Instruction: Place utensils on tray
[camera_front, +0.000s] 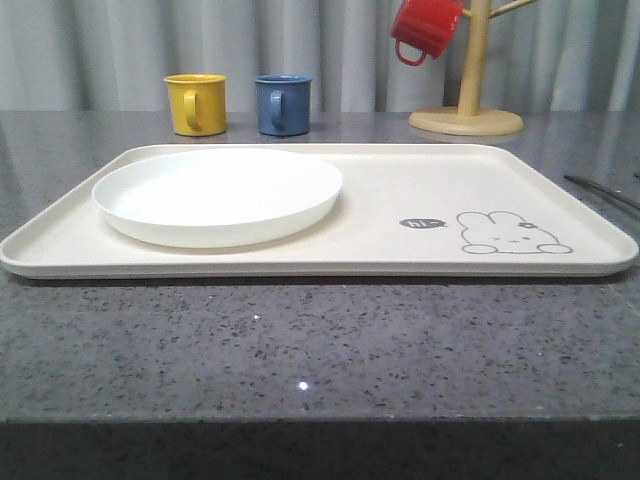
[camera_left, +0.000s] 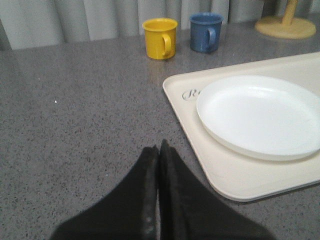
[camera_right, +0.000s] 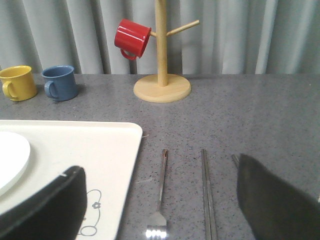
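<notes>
- A large cream tray (camera_front: 400, 215) with rounded corners and a low rim lies flat on a speckled grey counter (camera_front: 300, 340), seen from the front.
- A round white plate (camera_front: 218, 195) sits on the left half of the tray; the right half is bare apart from a grey rabbit drawing (camera_front: 512, 233).
- Behind the tray stand a yellow mug (camera_front: 196, 103) and a blue mug (camera_front: 283, 103), side by side near a grey curtain (camera_front: 100, 45).
- A red mug (camera_front: 425, 27) hangs on a wooden mug tree (camera_front: 468, 100) at the back right.
- In the left wrist view, the left gripper (camera_left: 159, 152) has its two black fingers pressed together with nothing between them, over bare counter just beside the tray's edge.
- In the right wrist view, the right gripper (camera_right: 160, 200) has its fingers (camera_right: 45, 205) spread wide apart and holds nothing.
- Between those fingers, on the counter just beside the tray's right edge, lies a steel fork (camera_right: 160, 200).
- A pair of flat steel chopsticks (camera_right: 207, 195) lies beside the fork, farther from the tray.
- The tip of another steel piece (camera_right: 235, 159) shows beside the chopsticks; what it is I cannot tell.
</notes>
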